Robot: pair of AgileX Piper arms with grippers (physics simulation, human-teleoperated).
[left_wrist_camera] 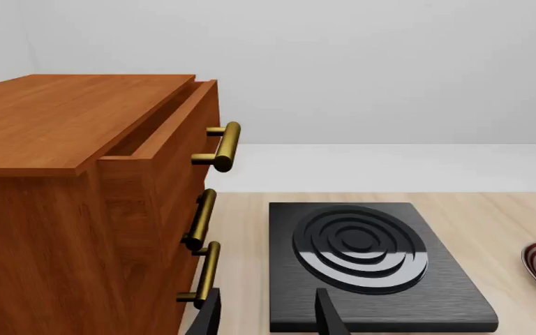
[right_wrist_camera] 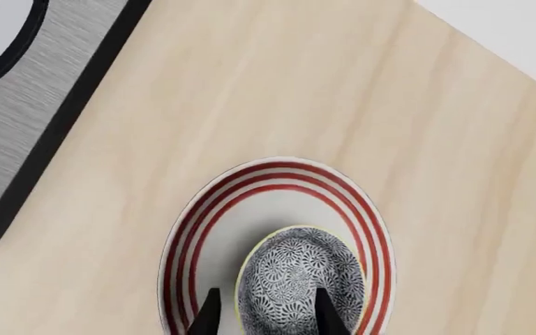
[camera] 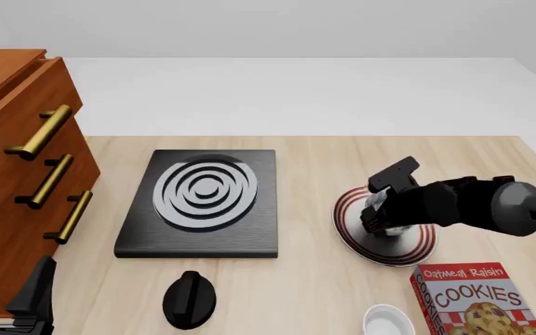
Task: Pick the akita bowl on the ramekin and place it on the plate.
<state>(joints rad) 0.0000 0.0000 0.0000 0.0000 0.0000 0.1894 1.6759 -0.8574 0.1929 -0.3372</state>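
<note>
Akita bowl (right_wrist_camera: 298,276) inside plate (right_wrist_camera: 214,223) rim

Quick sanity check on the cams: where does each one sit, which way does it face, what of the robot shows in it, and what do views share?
Front: fixed, above and behind the arms, looking forward and down at the table; shows the right arm over the plate and the left tool.
Left wrist: low behind the left tool, facing the drawers and stove; fingertips show.
Right wrist: above the plate, looking down at the bowl; right tool fingertips straddle the bowl.
Shared: plate and stove in all three.
</note>
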